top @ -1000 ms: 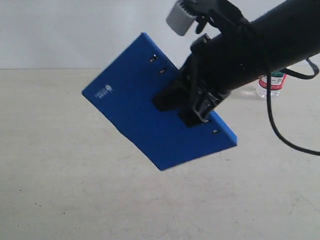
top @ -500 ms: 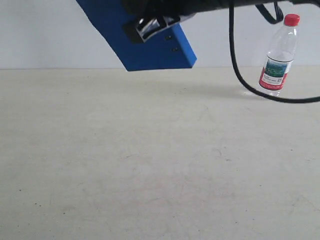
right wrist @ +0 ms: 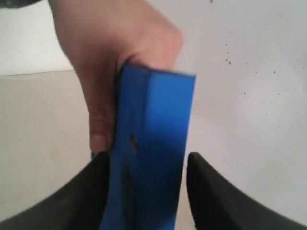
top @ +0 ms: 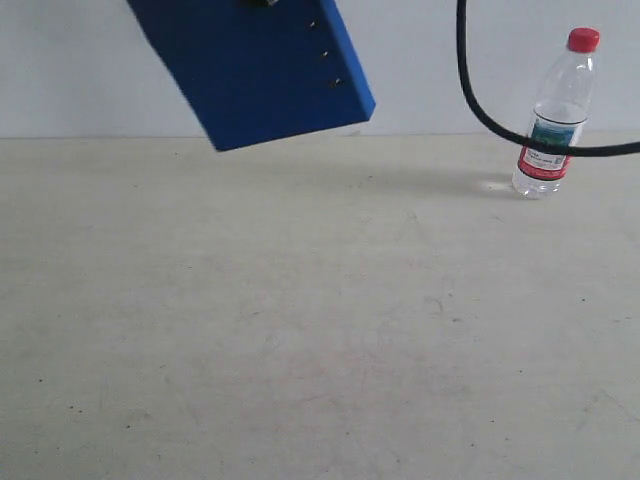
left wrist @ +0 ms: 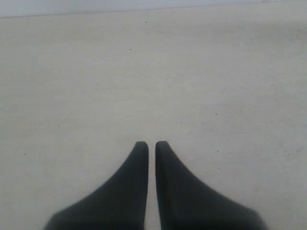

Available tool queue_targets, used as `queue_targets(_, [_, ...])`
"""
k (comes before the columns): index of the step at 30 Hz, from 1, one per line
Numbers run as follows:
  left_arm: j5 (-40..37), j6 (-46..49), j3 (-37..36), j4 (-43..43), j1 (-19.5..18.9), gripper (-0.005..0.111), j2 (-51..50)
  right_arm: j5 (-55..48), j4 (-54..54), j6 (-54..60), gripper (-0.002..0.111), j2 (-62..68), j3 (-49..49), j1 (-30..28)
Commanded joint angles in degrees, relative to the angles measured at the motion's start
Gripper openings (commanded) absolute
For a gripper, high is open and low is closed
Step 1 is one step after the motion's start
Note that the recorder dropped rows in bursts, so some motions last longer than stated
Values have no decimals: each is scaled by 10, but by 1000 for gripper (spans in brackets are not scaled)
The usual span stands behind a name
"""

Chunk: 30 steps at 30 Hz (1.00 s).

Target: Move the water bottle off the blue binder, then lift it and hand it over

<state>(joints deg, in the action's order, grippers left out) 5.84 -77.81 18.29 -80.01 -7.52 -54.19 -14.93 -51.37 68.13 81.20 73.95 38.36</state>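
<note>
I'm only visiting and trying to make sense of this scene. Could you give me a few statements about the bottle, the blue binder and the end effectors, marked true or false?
1. The water bottle stands upright on the table. True.
2. The blue binder lies flat on the table. False: it is up in the air, tilted.
3. A person's hand grips one end of the binder. True, as the right wrist view shows.
4. The left end effector holds the bottle. False: it is empty, its fingers nearly together over bare table.
</note>
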Motion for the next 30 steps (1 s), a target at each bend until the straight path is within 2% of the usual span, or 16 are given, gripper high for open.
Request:
queue_targets(1, [-58,3,-3,6,2,4,25,9,-3,-6,50,-27,5,-1])
queue_targets(5, [-116,-4,-3,36,1,4,75,9,-2,-34,50,-87,5,-1])
queue_targets(8, [-149,-9,-3,48,1,4,125,-33,45,-108,46,-149,5,-11])
queue_targets(11, [-179,-10,-3,48,1,4,186,-180,234,-296,19,-217,5,-54])
queue_targets(12, [-196,-10,-3,48,1,4,206,-255,316,-379,5,-237,5,-70])
queue_targets(14, [-217,-10,-3,46,1,4,244,-393,428,-510,0,-265,-2,-91])
queue_targets(16, [-219,0,-4,43,1,4,283,-469,461,-536,0,-302,-33,-99])
queue_targets(18, [-201,19,-4,43,1,4,317,-428,431,-535,0,-346,-80,-99])
queue_targets(20, [-182,33,-4,43,1,4,348,-323,338,-537,0,-396,-147,-99])
queue_targets(23, [-182,43,-4,43,1,4,392,-145,167,-478,0,-489,-295,-98])
queue_targets(27, [-195,43,-4,43,1,4,441,18,144,-500,0,-567,-460,-98])
queue_targets(30, [-188,43,-4,48,1,4,470,192,144,-511,0,-578,-574,-98])
